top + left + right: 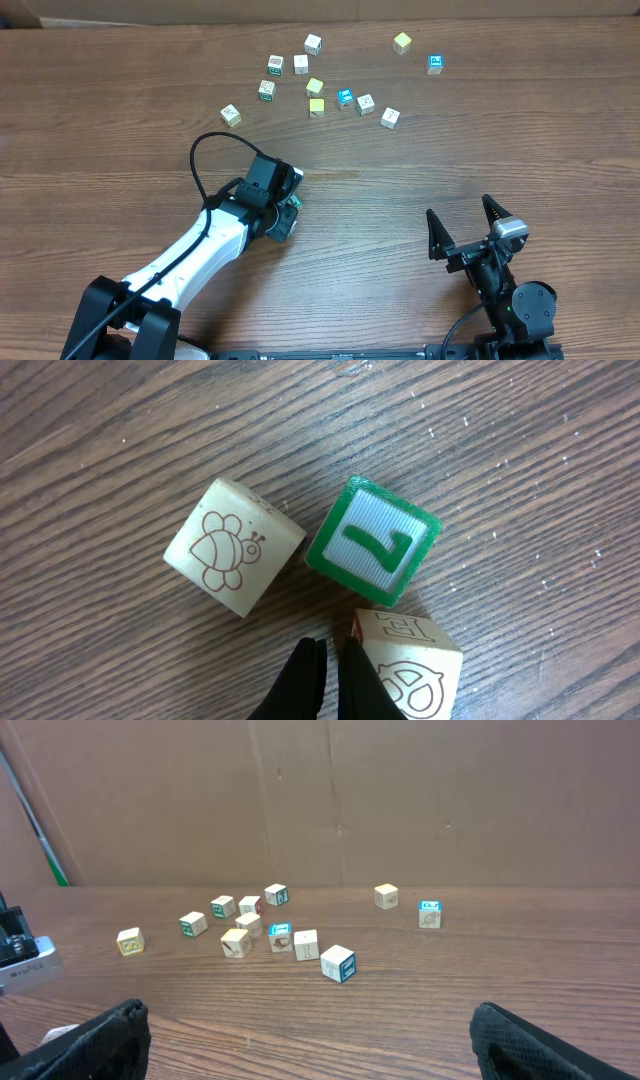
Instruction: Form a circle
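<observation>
Left gripper (328,672): fingers closed, empty, tips just below the green-framed plastic "7" cube (373,540). The circle (293,204) sits under that gripper: beige wooden bee-print cube (235,547) against the green cube, another printed wooden cube (407,665) just below it. Right gripper (460,214): fingers wide open, empty, well apart. Looks like the ring-tightening step; the next nudge needs light sideways contact.

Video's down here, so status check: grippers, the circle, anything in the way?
Left gripper shut, empty, tips at the circle. Right gripper open, away from it. Three cubes showing, loosely bunched. Nothing in the way.
</observation>
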You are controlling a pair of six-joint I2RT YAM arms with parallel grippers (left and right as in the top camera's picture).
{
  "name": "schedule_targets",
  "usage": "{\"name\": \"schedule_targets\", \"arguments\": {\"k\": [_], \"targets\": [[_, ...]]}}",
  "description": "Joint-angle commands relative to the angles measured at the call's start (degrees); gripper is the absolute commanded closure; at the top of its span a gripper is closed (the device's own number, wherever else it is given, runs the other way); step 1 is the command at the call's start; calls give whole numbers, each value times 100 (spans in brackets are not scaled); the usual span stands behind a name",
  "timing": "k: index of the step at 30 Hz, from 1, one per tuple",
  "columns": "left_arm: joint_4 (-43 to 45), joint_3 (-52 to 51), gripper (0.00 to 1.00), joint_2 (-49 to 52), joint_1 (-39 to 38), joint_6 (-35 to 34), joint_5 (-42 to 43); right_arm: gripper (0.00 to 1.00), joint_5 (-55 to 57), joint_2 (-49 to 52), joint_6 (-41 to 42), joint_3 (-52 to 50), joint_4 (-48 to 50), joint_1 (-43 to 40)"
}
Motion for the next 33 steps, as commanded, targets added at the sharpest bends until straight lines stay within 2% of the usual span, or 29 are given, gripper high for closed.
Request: {"name": "schedule_targets", "arguments": {"k": [1,4,8,13,16,23,33], "targets": [[22,-63,96,46,31,157,103,0,11,-46,-28,-57,26,-28],[35,-50,96,35,31,87,-22,0,11,-46,-26,-57,28,-28],[39,74,96,-142,31,-352,-494,0,11,-46,-28,-57,26,-28],[-96,177,96,-627,31,-883,-490,0,11,-46,-28,-57,26,-28],[-433,177,96,-844,31,-1141,-179,0,11,-46,-28,-57,26,-28],[-1051,177,96,-868,20,-1156,1115,0,11,-46,-28,-57,26,-28],[-1174,179,96,-522,-201,-938,1134,0,11,-46,-28,-57,28,-28]]}}
